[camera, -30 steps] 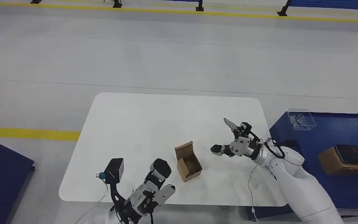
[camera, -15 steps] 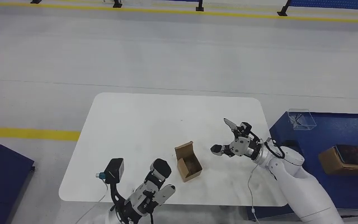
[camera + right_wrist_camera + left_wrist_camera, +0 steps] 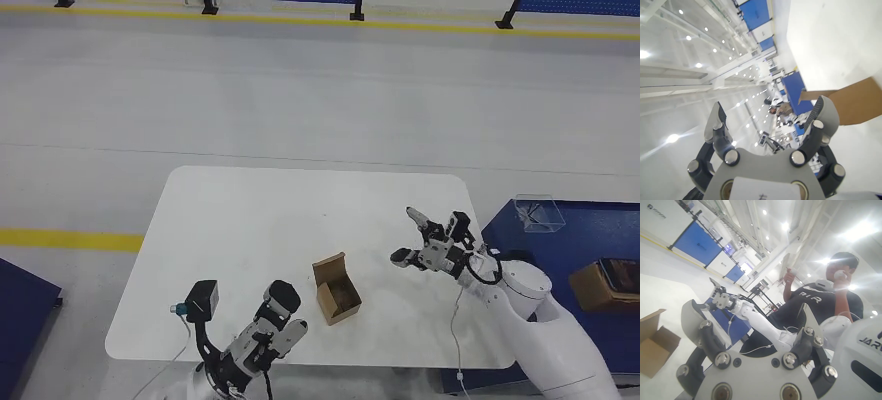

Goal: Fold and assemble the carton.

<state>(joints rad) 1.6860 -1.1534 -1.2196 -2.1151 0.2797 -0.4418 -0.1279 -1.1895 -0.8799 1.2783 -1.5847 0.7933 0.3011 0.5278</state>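
We count one carton (image 3: 336, 288) on one tabletop (image 3: 250, 230). It lies between two end effectors: the left end effector (image 3: 748, 309) and the right end effector (image 3: 403, 235). Past the right end effector, off the tabletop, we count one clear container (image 3: 533, 212) and one brown box (image 3: 605, 284).

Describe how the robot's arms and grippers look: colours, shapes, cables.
The right arm is a glossy white rounded shell with a thin white cable running along it. The left arm mixes white and black segments. The left gripper and right gripper match: light grey jaws with black ribbed pads, black links with silver bolts, and a grey base plate.
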